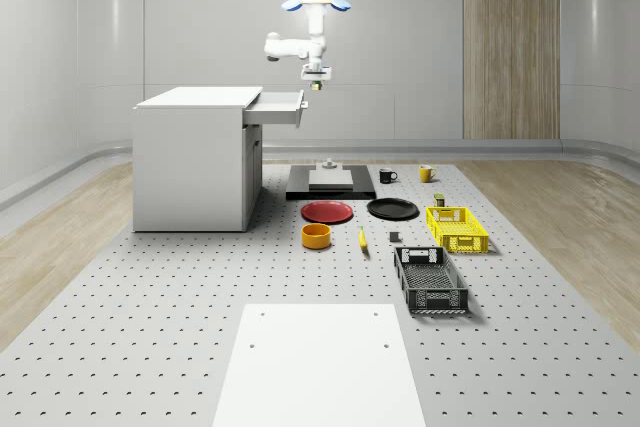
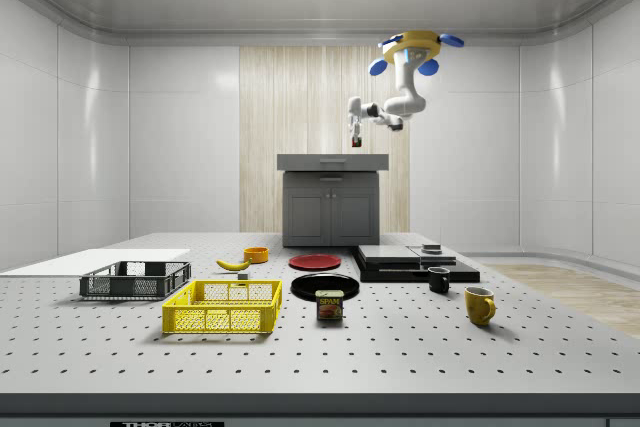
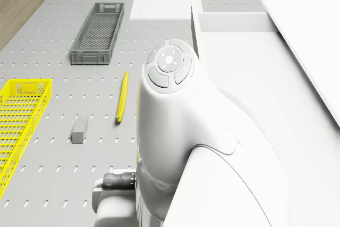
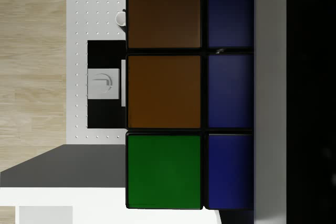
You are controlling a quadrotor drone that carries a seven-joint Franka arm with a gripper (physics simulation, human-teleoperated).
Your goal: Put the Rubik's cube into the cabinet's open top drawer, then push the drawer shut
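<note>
The Rubik's cube [image 4: 164, 90] shows brown, green and blue tiles close up in the wrist view, with a grey finger [image 4: 270, 98] pressed against its blue side. My gripper [image 1: 316, 84] is shut on the cube and hangs in the air just above and to the right of the open top drawer [image 1: 276, 107] of the white cabinet [image 1: 195, 162] in the whole-scene view. The drone [image 1: 316, 3] hovers above the gripper, beside the drawer's front. In the side view the cube [image 2: 355, 142] hangs over the cabinet top [image 2: 332, 161].
On the perforated table lie a black platform with a white block [image 1: 330, 180], a red plate [image 1: 327, 211], a black plate [image 1: 392, 209], an orange bowl [image 1: 316, 236], a banana [image 1: 362, 238], a yellow basket [image 1: 456, 228], a dark basket [image 1: 430, 280] and two mugs [image 1: 427, 173].
</note>
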